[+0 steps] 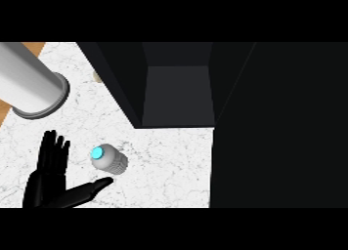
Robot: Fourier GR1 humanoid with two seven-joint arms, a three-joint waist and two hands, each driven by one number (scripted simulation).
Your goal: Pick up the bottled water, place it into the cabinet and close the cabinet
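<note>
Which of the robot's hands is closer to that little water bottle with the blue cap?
The left hand. It is open just left of the bottled water, fingers straight and thumb stretched out below it, not touching. The right hand is not in view.

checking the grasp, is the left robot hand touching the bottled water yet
Apart. The head view shows white counter between the open left robot hand and the bottled water, on both the finger and thumb sides.

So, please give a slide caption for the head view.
Open left hand beside upright bottled water on the marble counter, before the open dark cabinet.
</note>
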